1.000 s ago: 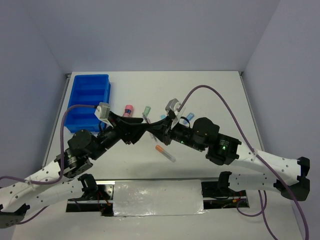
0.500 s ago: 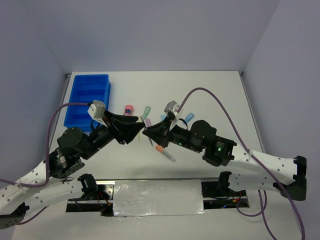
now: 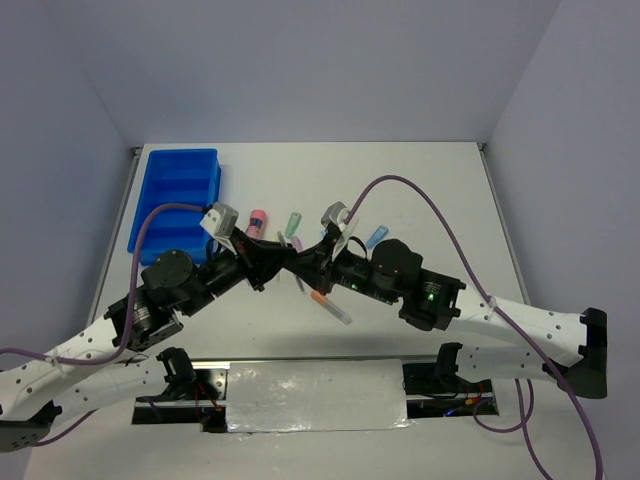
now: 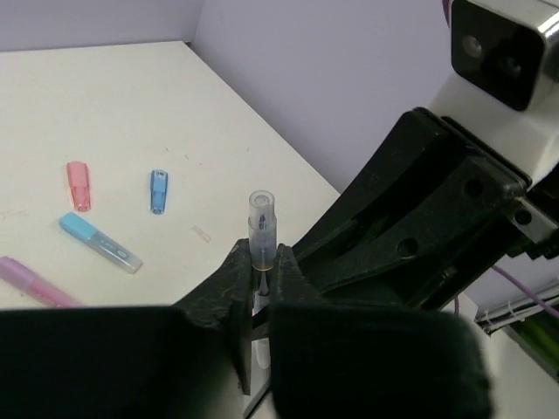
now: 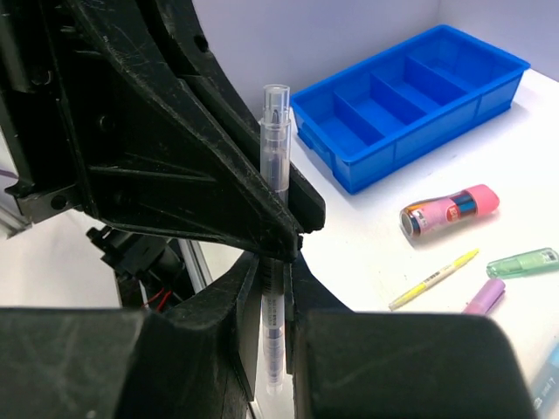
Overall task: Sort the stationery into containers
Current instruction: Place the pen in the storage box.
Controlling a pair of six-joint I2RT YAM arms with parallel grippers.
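Both (L pincer [image 4: 262,272], R pincer [image 5: 272,292]) clamping pen [image 5: 276,147]

clear pen [image 5: 273,148] upright, blue tray [image 5: 437,122], markers [image 5: 522,262] flat

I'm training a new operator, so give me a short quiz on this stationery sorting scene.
1. True or false: the bright blue plastic divided tray already holds stationery.
2. Which item do the left end effector and right end effector both grip? A: pink-capped tube; B: thin clear-capped pen; C: green marker.
3. Fill in: the thin yellow pen lies ___ the tray.
Key: 1 false; 2 B; 3 outside.
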